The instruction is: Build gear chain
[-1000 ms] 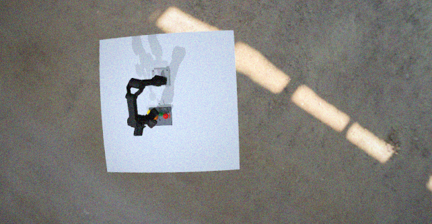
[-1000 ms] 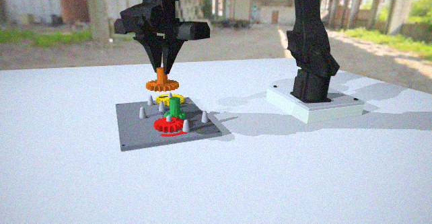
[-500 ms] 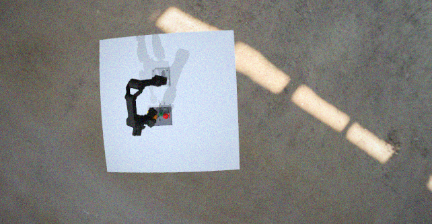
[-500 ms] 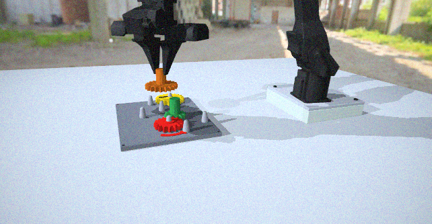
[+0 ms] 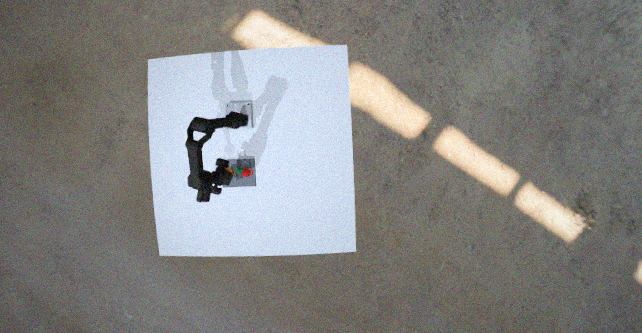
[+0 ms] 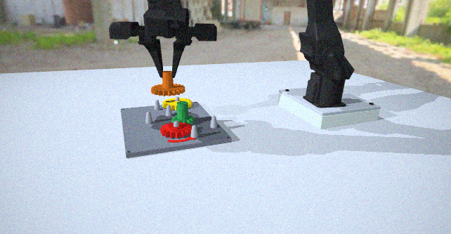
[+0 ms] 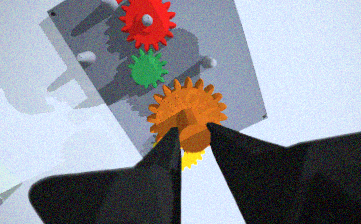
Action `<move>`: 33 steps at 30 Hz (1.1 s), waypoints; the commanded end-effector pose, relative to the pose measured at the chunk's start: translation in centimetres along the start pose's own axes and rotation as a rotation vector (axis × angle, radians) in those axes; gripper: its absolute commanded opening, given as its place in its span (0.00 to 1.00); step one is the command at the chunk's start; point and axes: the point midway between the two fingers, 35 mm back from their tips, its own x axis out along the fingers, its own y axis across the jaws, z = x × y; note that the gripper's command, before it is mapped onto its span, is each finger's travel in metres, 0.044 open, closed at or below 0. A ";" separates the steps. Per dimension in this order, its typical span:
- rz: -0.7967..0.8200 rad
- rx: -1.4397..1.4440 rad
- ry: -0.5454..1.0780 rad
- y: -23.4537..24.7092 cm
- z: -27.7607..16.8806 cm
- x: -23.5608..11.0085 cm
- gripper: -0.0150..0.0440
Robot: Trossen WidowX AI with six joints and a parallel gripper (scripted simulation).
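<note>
My gripper (image 6: 168,75) (image 7: 192,131) is shut on the upright hub of the orange gear (image 6: 168,89) (image 7: 188,101). It holds the gear level above the back part of the grey board (image 6: 140,143) (image 7: 231,95). The red gear (image 5: 246,172) (image 6: 175,131) (image 7: 153,31) sits on a peg near the front of the board. The green gear (image 6: 182,111) (image 7: 147,69) with a tall hub stands right beside the red gear. The yellow gear (image 6: 190,103) (image 7: 193,159) sits at the back of the board, partly hidden under the orange gear in the wrist view.
Several bare grey pegs stand on the board, among them a left peg (image 6: 149,117), a right peg (image 6: 213,122) and a front peg (image 6: 194,131). The red arrow (image 6: 180,140) lies in front of the red gear. The arm's white base (image 6: 348,120) stands to the right.
</note>
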 end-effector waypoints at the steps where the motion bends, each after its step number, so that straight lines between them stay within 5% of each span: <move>1: -0.001 -0.105 0.000 -0.1 0.0 -0.1 0.25; 33: -0.001 -0.637 0.000 0.0 0.0 1.5 0.25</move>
